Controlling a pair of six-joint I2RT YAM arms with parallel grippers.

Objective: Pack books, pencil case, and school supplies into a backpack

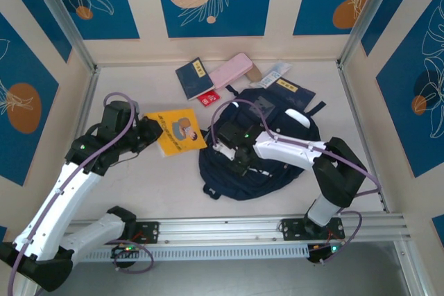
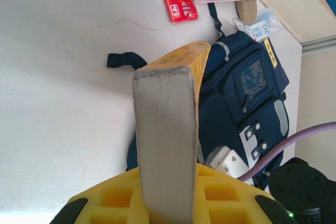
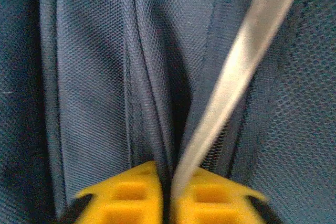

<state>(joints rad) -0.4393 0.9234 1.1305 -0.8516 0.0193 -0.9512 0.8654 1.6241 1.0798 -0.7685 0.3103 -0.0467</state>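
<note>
Left wrist view: the left gripper (image 2: 168,203) is clamped on the lower end of the orange-yellow book (image 2: 165,129), which stands edge-on between the yellow pads, lifted above the table (image 2: 63,103). Beyond the book lies the backpack (image 2: 247,108), front pocket up, just to its right.

Right wrist view: the right gripper (image 3: 169,192) has its pads pressed together against the backpack's navy fabric. A pale blurred strip rises from the seam between them, and whether it is pinched cannot be told.

Top external view: the held book hangs just left of the backpack, close to its edge but outside it. Farther back lie a navy book (image 1: 194,77), the pink pencil case (image 1: 231,71), the small red book (image 1: 209,97) and the white-and-blue packet (image 1: 276,74). A second navy book (image 1: 295,91) rests at the backpack's far rim.

Progress, as judged: early. Nothing appears packed, one book is in hand, and every item remains to go in. No open mouth is visible.
</note>
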